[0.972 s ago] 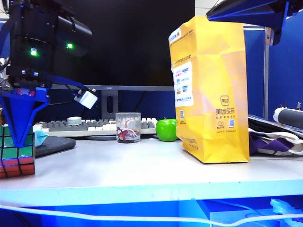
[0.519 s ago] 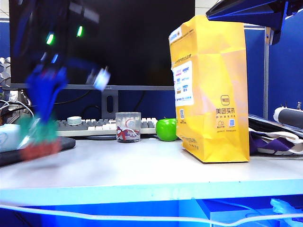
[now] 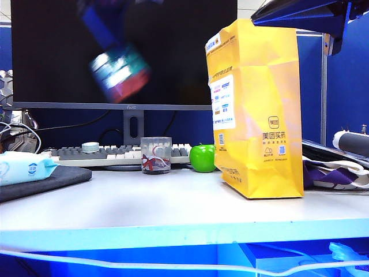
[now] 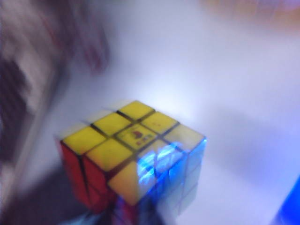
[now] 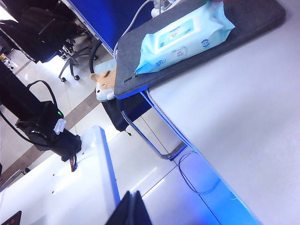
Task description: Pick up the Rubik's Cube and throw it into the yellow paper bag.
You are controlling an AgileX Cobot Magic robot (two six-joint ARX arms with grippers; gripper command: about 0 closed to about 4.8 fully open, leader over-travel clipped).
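**A:** What stands biggest on the table [image 3: 173, 208]?

**B:** The dark monitor [image 3: 124, 52] at the back, then the yellow paper bag [image 3: 259, 115], upright on the right side, label on its narrow face.

**A:** And the Rubik's Cube [image 3: 120, 72]?

**B:** High above the table, in front of the monitor, left of the bag and well apart from it (blurred and tilted). The left gripper [image 3: 101, 29] above it is a blue smear; the left wrist view shows the cube close up, yellow face toward the camera, so the jaws are pinching it.

**A:** The right gripper [image 5: 131, 208]?

**B:** Its fingers lie pressed together, out past the table's edge, over the floor.

**A:** Smaller things?

**B:** A wipes pack [image 3: 23, 167] on a dark pad [image 3: 52, 180], a keyboard [image 3: 115, 154], a glass cup [image 3: 155, 154], and a green apple [image 3: 202, 158] just beside the bag.
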